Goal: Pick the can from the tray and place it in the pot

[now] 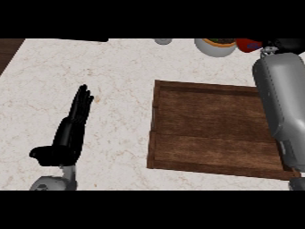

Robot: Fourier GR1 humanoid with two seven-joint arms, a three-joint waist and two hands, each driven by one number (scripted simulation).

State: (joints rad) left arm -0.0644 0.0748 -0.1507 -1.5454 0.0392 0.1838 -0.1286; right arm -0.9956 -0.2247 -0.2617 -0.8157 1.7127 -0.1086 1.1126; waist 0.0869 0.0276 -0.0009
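The wooden tray [207,129] lies on the marble counter right of centre, with nothing on it. At the top edge stands the white pot [214,48], its inside orange. Just to its right the red can [247,44] shows partly, held off the tray against my right hand [288,44]. That hand is dark and mostly cut off by the view's top edge, and a dark finger seems to cross the can. My grey right forearm [285,107] runs up over the tray's right side. My left hand [72,129] rests open on the left of the counter, fingers straight and pointing away.
A small grey object [163,41] sits at the counter's far edge, left of the pot. The counter's left edge [3,71] slants down to a dark wood floor. Bare marble [115,89] lies between my left hand and the tray.
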